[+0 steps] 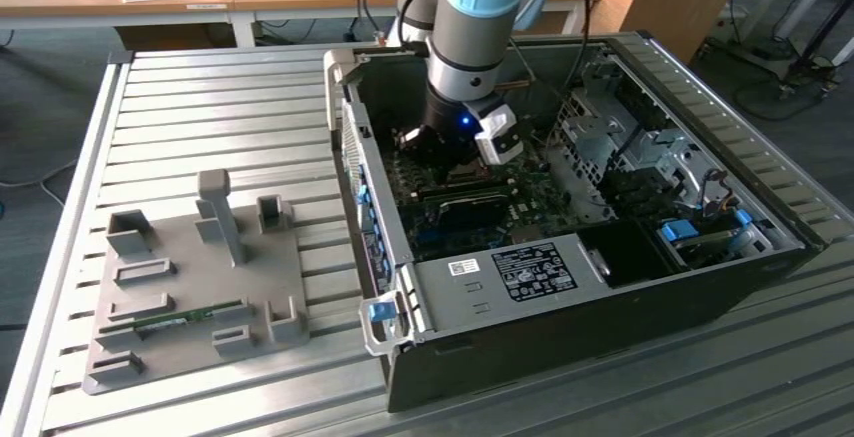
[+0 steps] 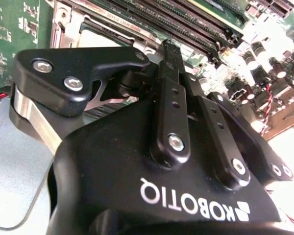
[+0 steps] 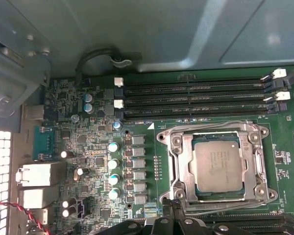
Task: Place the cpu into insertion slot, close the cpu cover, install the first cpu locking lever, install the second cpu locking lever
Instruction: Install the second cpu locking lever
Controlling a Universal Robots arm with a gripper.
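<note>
The cpu (image 3: 218,164), a flat silvery square, lies in its socket on the green motherboard (image 3: 88,142). The cpu cover (image 3: 179,161), a metal frame with a square window, lies flat around it. Thin metal lever rods (image 3: 210,128) run along the socket's edges; I cannot tell whether they are hooked. My gripper (image 3: 172,215) hovers at the socket's edge opposite the memory slots, its black fingers (image 2: 169,73) shut together with nothing between them. In the exterior view the gripper (image 1: 447,157) is down inside the open computer case (image 1: 747,257).
Several long memory slots (image 3: 196,100) run beside the socket. Capacitors and rear ports crowd the board near a red-and-black cable (image 3: 19,208). Case walls and a drive cage (image 1: 627,147) hem the arm in. A grey fixture tray (image 1: 200,287) lies on the slatted table.
</note>
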